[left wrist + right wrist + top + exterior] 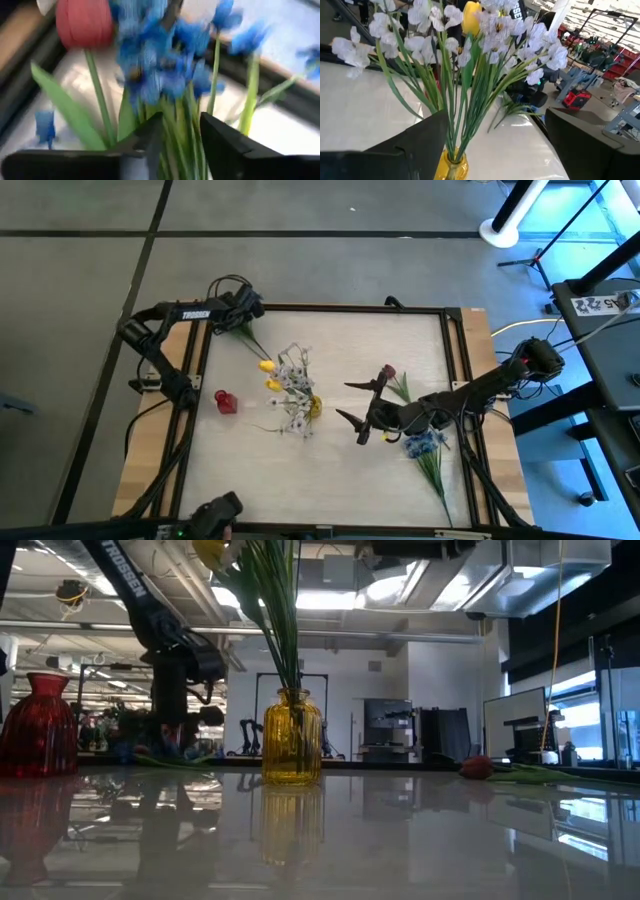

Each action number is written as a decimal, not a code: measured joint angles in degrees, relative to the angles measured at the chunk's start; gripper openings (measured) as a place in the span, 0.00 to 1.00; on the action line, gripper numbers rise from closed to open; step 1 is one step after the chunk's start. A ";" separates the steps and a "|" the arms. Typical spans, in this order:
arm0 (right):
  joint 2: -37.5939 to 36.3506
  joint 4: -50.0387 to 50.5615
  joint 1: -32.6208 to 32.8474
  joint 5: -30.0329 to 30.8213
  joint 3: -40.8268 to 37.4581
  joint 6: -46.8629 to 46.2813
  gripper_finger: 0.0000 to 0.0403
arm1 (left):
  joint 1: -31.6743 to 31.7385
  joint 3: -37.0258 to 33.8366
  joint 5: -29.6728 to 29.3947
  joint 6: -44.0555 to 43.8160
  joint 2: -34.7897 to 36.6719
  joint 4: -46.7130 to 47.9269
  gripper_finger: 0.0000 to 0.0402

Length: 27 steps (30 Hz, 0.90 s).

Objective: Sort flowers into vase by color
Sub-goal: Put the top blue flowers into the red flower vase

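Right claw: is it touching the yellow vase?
Apart. In the high view the right claw, open, sits clear of the yellow vase, with bare table between; the right wrist view shows its fingers flanking the vase without contact.

the overhead picture is evenly lit, with a cold blue-white glow spilling in at 1 o'clock and only faint shadows on the pale surface (330,450). at table height, ceiling lights (390,585) burn out to white at 12 o'clock, and the glossy surface mirrors the yellow vase (292,750) and red vase (38,725) in soft streaks. the left wrist picture is heavily blurred: blue blooms (160,60) and a red bud (82,22) smear together. the right wrist picture is bright, white sprigs (420,30) sharp, dark fingers (415,145) soft.
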<state>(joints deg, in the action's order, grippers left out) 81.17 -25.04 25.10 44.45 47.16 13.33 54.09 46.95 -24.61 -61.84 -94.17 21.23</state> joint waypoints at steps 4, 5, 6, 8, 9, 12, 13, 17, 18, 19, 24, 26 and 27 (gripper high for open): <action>-0.02 1.18 0.00 -0.01 0.00 -0.07 0.82 | -2.04 0.00 2.34 -1.89 -0.02 3.75 0.06; -0.02 1.19 0.00 -0.01 0.00 -0.15 0.82 | -2.68 -0.01 2.50 -1.98 0.06 3.70 0.03; -0.02 1.16 0.00 -0.01 0.00 -0.25 0.82 | -3.43 -0.01 2.63 -1.29 0.30 3.22 0.03; -0.02 1.14 0.09 -0.01 0.00 -0.25 0.82 | -5.22 -0.01 3.10 1.74 1.97 1.83 0.02; -0.15 1.19 0.09 0.01 0.00 -0.25 0.82 | -6.09 0.13 2.96 2.71 3.22 1.77 0.02; -1.27 1.23 0.85 0.15 0.00 -0.17 0.82 | -8.49 0.75 1.26 6.74 9.10 2.38 0.01; -1.65 1.17 0.89 0.38 0.00 -0.05 0.82 | -9.30 0.85 0.57 8.47 12.01 2.38 0.01; -3.21 1.06 2.35 0.60 0.00 0.97 0.82 | -13.74 0.97 -3.26 16.88 25.08 4.32 0.01; -3.35 0.88 2.69 0.57 0.03 1.80 0.82 | -15.47 0.97 -4.65 19.28 28.54 5.28 0.01; -3.39 0.89 3.30 0.54 0.04 2.40 0.82 | -17.32 0.97 -6.25 21.49 32.04 6.41 0.01; -3.34 0.44 5.66 -0.46 0.04 4.58 0.82 | -29.93 0.97 -15.91 29.39 47.28 10.02 0.00; -3.32 -0.22 6.25 -0.25 0.04 4.79 0.82 | -36.13 0.97 -20.11 31.63 52.31 10.51 0.00; -3.32 -1.04 6.67 -0.10 0.04 5.05 0.82 | -39.40 0.95 -22.17 32.07 54.51 10.93 0.00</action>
<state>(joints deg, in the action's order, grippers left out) 77.84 -26.08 31.78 44.35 47.20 18.38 14.69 47.91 -46.78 -29.76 -39.66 32.17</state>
